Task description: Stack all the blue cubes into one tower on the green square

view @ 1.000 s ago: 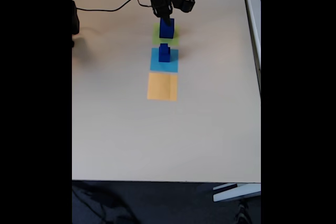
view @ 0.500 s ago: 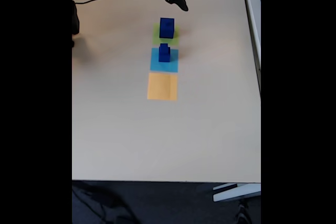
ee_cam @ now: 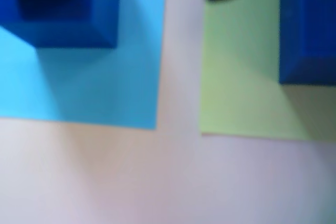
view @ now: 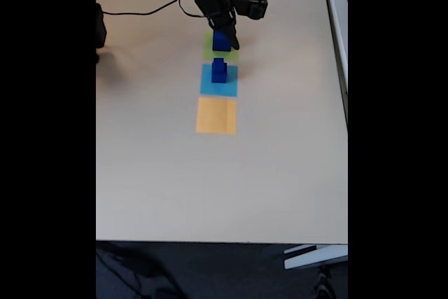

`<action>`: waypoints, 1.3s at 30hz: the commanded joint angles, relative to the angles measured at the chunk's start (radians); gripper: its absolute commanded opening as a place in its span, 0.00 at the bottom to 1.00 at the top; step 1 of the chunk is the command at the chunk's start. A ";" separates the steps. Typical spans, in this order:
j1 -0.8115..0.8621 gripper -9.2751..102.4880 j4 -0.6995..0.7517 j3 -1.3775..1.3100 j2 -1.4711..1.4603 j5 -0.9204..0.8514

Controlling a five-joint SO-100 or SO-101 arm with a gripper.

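Beige table evenly lit; dark floor below front edge; black cable on tabletop.

Bright, even daylight with soft shadows; wrist view badly blurred, fixed view small and soft

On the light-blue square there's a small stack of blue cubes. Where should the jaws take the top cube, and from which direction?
Probably from straight above, jaws closing on two opposite vertical faces of the top cube. It stands upright on a wider cube on the light-blue square, so its sides look free while its underside is seated. Approach clear of the big cube on the green square; the gripper hangs there now.
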 commanded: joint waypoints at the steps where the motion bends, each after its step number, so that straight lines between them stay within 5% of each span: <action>1: 0.021 0.29 0.002 0.020 0.103 -0.018; 39: 0.114 0.28 -0.018 0.132 0.091 -0.133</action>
